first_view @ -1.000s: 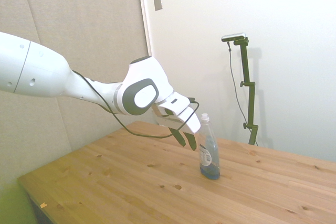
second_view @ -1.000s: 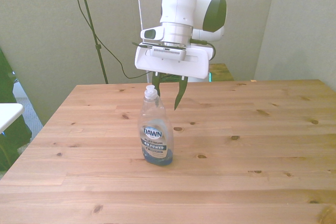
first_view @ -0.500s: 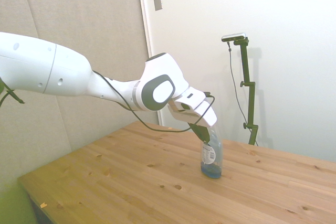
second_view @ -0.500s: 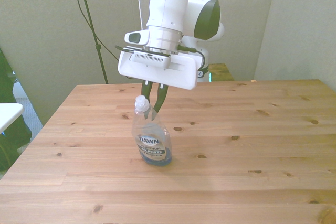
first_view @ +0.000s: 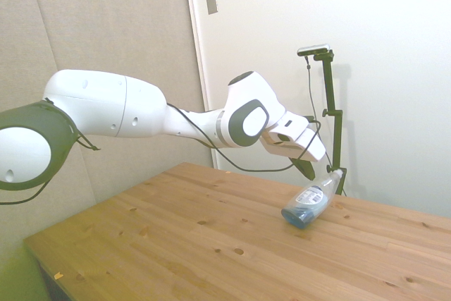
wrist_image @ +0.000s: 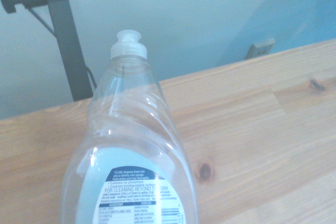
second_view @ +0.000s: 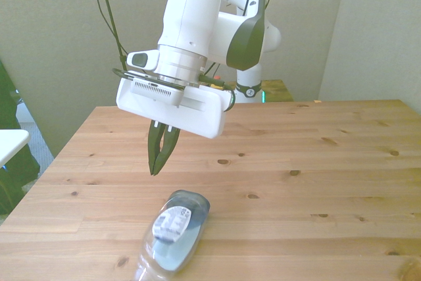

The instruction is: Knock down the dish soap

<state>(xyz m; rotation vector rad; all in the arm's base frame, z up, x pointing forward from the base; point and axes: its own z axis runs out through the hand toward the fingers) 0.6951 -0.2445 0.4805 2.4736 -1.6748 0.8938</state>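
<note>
The dish soap [first_view: 310,202] is a clear bottle with a little blue liquid and a white cap. It is tipped far over on the wooden table [first_view: 176,230], base on the wood and cap end pointing away from the arm. In the front view the dish soap [second_view: 174,228] leans toward the near table edge, label up. My gripper [second_view: 156,170] hangs just behind and above its base, shut with nothing held. In the side view the gripper [first_view: 308,168] sits right above the bottle's base. The wrist view is filled by the dish soap [wrist_image: 131,145] and its cap [wrist_image: 127,43].
The table [second_view: 316,162] stretches wide toward the front view's right. A white object [second_view: 10,139] sits beyond the table's edge at the front view's left. Walls stand close behind the table in the side view.
The gripper swept across the bottle's top and its fingers closed. The bottle went from upright to tipped far over, away from the arm.
</note>
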